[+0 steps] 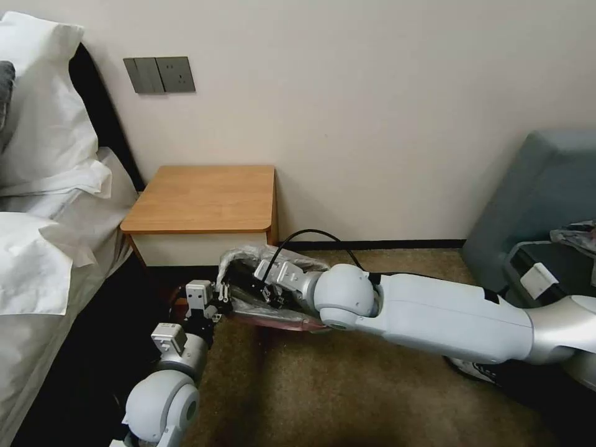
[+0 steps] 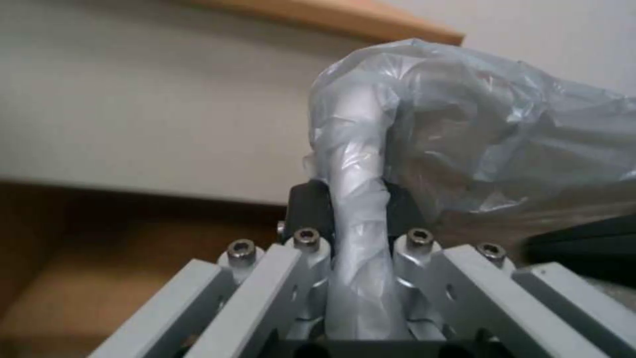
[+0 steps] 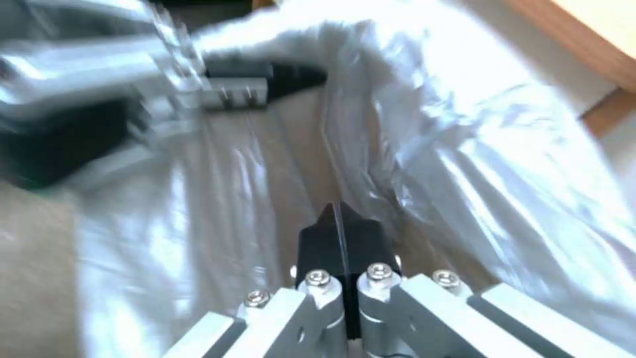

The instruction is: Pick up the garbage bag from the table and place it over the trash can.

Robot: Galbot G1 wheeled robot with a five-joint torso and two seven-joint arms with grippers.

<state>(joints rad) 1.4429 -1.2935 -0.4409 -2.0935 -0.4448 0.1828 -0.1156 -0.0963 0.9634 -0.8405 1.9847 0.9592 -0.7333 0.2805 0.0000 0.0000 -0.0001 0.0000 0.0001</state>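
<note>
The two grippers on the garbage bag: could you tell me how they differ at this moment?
The left gripper pinches a bunched, rope-like fold of the garbage bag, while the right gripper is shut on a thin flat sheet of it. In the head view the left gripper reaches up from below; the right one reaches across from the right. Both sit low before the table.

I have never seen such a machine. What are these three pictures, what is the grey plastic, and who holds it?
This is a two-armed robot. The wide picture comes from a camera on its head; the two close ones come from cameras on its wrists. Both arms reach down in front of a wooden table, beside a bed. The left gripper is shut on a bunched strand of the garbage bag, a thin grey plastic. The right gripper is shut on a thin fold of that bag. In the head picture the bag hangs stretched between them, below the tabletop.
</note>
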